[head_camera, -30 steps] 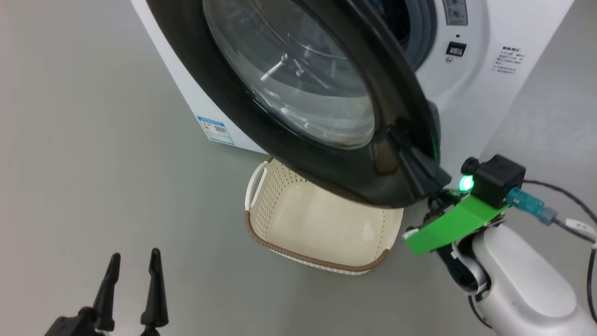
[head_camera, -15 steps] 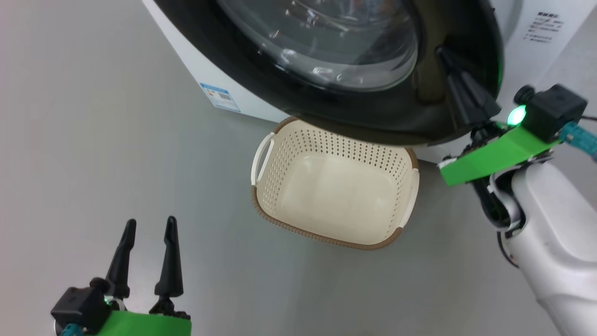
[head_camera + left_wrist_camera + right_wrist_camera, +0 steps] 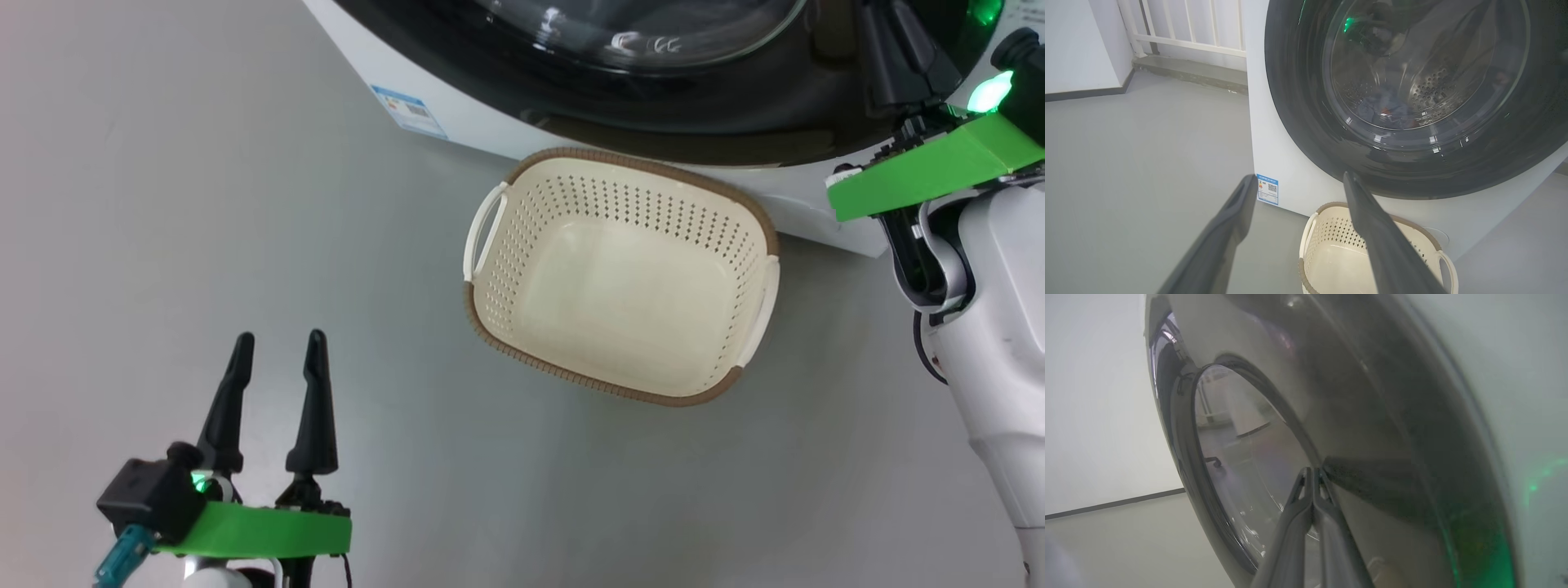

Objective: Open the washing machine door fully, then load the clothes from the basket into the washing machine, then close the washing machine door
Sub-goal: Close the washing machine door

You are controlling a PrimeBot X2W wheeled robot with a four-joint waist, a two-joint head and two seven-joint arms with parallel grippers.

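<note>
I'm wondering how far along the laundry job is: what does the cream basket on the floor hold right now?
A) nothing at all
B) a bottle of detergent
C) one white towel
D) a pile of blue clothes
A: in the head view the basket shows its bare cream bottom, while blue clothes lie behind the glass of the washing machine door in the left wrist view.

Glossy black on the rim of the washing machine door [image 3: 1298,114], with smooth clear glass at its middle. Smooth white across the washing machine [image 3: 1278,155]. Perforated cream plastic, matt, for the basket [image 3: 522,253], brown woven-look at its rim. Smooth matt grey for the floor [image 3: 204,204].
</note>
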